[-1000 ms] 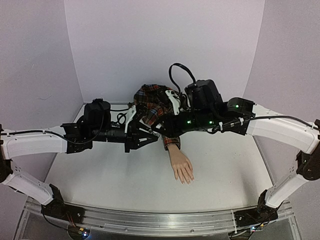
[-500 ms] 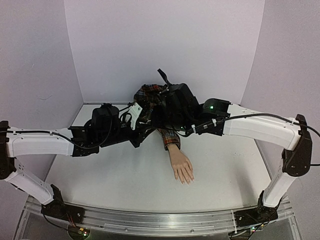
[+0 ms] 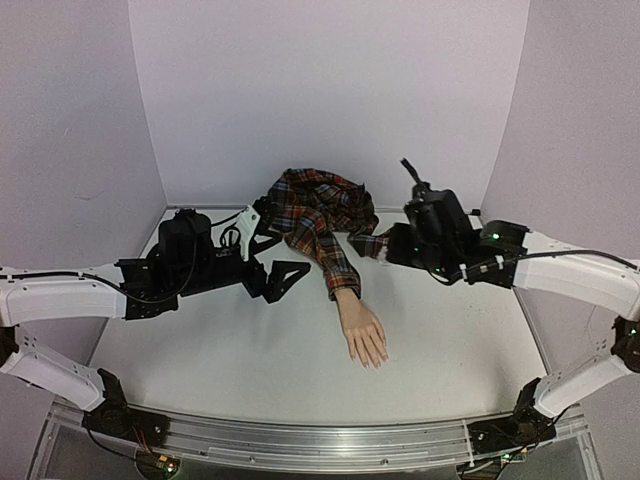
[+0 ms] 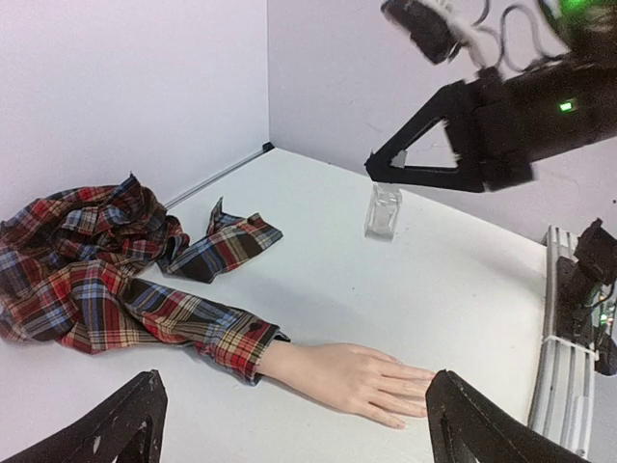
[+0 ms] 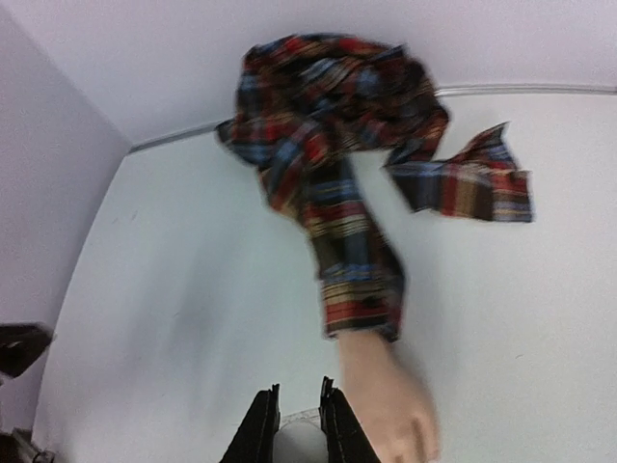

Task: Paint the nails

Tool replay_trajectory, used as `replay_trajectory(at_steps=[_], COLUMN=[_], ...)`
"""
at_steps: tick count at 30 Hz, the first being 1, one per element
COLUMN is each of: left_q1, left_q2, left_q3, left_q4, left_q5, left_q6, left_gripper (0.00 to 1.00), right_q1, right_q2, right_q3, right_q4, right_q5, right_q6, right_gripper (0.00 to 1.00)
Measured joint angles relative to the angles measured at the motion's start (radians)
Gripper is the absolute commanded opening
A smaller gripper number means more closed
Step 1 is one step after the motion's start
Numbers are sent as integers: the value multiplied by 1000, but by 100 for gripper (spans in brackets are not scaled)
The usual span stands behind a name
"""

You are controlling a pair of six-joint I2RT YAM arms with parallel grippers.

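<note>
Nails (image 3: 372, 361) are at the tips of the pale mannequin hand (image 3: 362, 333), and they are too tiny for me to see well. That hand lies flat, palm down, near the middle of the white bench (image 3: 200, 350), with its fingers pointing to the near edge. It pokes out of the sleeve of a red and blue plaid shirt (image 3: 312, 208) that is bunched up by the back wall.

My left tool (image 4: 294, 381) is wide open and holds nothing. It hangs over the bench to the left of the sleeve.

My right tool (image 5: 298, 386) is on the other side of the sleeve. Its jaws are squeezed almost together, with a clear, blurry thing between them. It looks like the small clear glass bottle (image 4: 383, 212), which is upright right under that tool. I cannot tell if the bottle touches the bench.
</note>
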Motion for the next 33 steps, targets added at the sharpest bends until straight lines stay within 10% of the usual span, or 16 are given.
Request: replay_trajectory(at_steps=[11,23,27,33], left_q1=[4,6,7,9], left_q2=[-59,-63,-82,-92], left_q3=[-20,-20,-23,-25], left_q4=[39,38,39,37], left_q5=[51,26,15,-5], left_q6=[3,0,0,-2], left_gripper=[95,95,95,96], right_q1=[-308,-362,-362,-362], right_q2=[-313,-77,-26,0], right_q3=[-617,-702,-700,-697], right_q4=[49,273,320,343], right_q5=[109,43,49,32], right_q6=[-12,41,42,37], right_gripper=[0,10,22,69])
